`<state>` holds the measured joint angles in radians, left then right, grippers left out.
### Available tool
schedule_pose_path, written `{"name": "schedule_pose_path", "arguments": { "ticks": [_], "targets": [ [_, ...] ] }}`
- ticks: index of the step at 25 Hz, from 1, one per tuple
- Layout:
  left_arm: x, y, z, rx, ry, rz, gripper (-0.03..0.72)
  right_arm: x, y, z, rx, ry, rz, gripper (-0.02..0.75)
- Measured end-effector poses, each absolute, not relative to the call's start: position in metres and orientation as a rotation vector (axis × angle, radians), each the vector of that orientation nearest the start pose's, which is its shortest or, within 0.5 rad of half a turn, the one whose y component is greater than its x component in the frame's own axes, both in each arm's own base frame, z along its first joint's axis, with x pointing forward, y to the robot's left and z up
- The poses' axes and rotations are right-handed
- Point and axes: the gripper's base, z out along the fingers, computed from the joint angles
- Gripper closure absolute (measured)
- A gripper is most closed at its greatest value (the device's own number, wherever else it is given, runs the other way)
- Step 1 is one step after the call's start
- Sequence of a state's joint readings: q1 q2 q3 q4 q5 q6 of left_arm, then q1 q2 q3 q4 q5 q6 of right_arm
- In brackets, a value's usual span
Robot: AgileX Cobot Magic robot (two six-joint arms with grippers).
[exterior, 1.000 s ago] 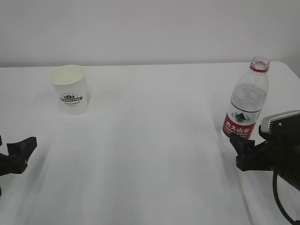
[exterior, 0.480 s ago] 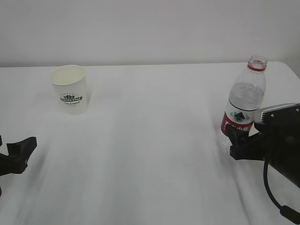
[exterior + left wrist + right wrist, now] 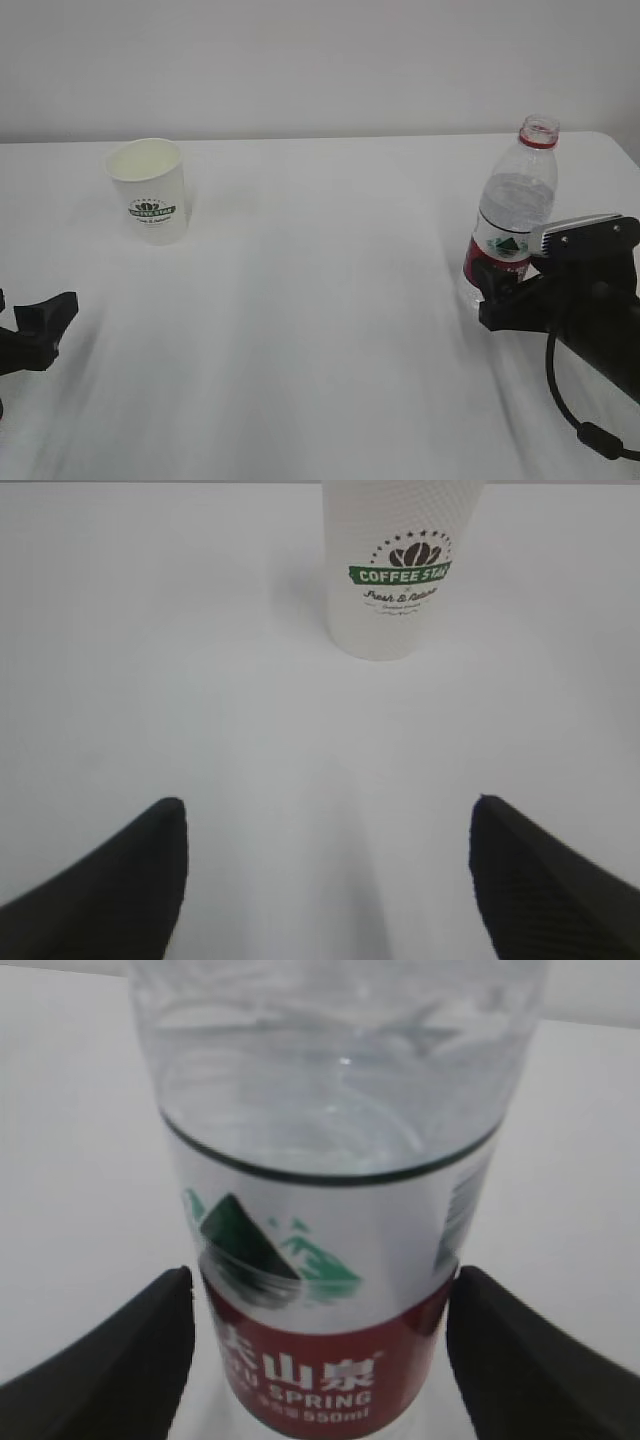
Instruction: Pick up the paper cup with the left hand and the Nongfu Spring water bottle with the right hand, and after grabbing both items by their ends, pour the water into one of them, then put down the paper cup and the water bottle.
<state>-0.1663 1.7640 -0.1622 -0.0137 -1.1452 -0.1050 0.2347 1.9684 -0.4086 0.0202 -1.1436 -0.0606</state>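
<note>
Left arm: the left hand [image 3: 35,335] is held low at the near left edge of the desk [image 3: 320,330], and only its black tip is seen from outside.
Left tool: it is spread wide and nothing is held; in the wrist view its two black fingers [image 3: 110,880] are pointed at the paper cup [image 3: 403,565], which is well apart from them.
Right arm: the right hand [image 3: 500,300] is reached in low from the right edge, with a grey-silver plate on top and a black cable looped below.
Right tool: its fingers [image 3: 95,1350] are set on both sides of the bottle's lower part, at the red label. They are very close to it, but the bottle is not gripped; it cannot be told if it is touched.
Cup: it is stood upright at the far left of the desk.
Bottle: the Nongfu Spring water bottle [image 3: 510,215] is seen at the right, standing upright, with no cap.
Water: the water [image 3: 330,1070] is seen up to a line above the label.
Cup words: "COFFEE STAR" is read in a green band under a bean picture.
Bottle words: "SPRING" and "550ml" are read under white Chinese letters and green mountains.
Count: one cup, one bottle, two arms.
</note>
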Motion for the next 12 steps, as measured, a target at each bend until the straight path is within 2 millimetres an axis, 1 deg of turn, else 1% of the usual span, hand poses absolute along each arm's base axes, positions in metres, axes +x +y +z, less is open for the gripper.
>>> {"name": "schedule_pose_path", "arguments": {
  "ticks": [8, 12],
  "targets": [
    [0.210, -0.034, 0.111, 0.046, 1.943, -0.172, 0.058, 0.284, 0.067, 0.089, -0.235, 1.866, 0.133, 0.146],
    [0.210, -0.034, 0.111, 0.046, 1.943, -0.172, 0.061, 0.289, 0.068, 0.084, -0.226, 1.871, 0.143, 0.146]
  ]
}}
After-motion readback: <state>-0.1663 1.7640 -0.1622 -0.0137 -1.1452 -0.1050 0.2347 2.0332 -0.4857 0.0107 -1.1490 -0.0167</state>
